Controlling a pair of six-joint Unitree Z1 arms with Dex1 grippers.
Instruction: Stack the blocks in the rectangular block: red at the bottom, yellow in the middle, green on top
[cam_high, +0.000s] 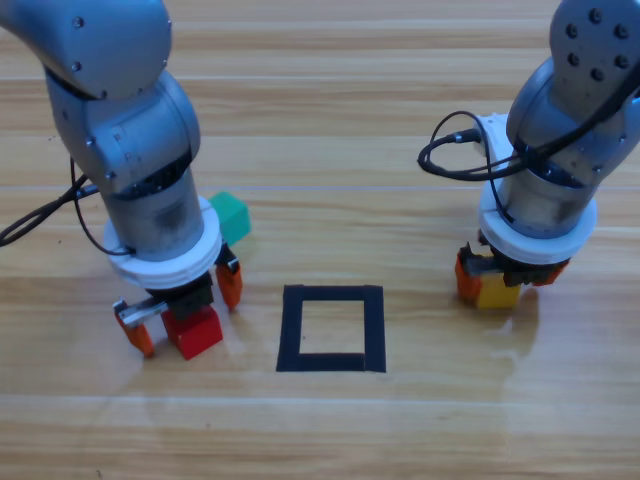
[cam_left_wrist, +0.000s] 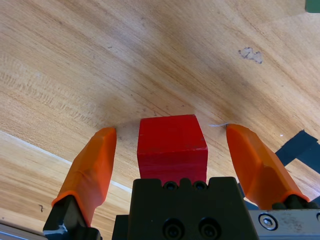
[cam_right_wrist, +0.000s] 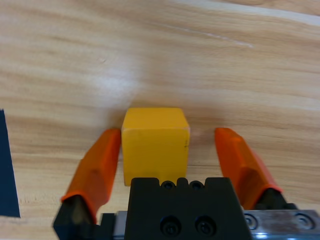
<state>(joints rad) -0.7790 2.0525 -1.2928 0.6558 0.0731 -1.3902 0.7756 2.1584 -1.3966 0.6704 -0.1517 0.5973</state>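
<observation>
The small matte red cube (cam_left_wrist: 172, 150) is framed between the spread jaws of the left gripper (cam_left_wrist: 170, 145), untouched, on the wooden table (cam_high: 320, 130) left of the black tape outline (cam_high: 331, 328). It is judged light and rigid, best pinched on opposite flat faces. The yellow cube (cam_right_wrist: 155, 142) lies likewise inside the open right gripper (cam_right_wrist: 167, 147); the teal-green cube (cam_high: 232, 215) waits farther back.

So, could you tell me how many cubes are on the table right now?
3. The red cube sits between the left gripper's open jaws, the yellow cube between the right gripper's open jaws, and the green cube behind the left arm, partly hidden.
</observation>
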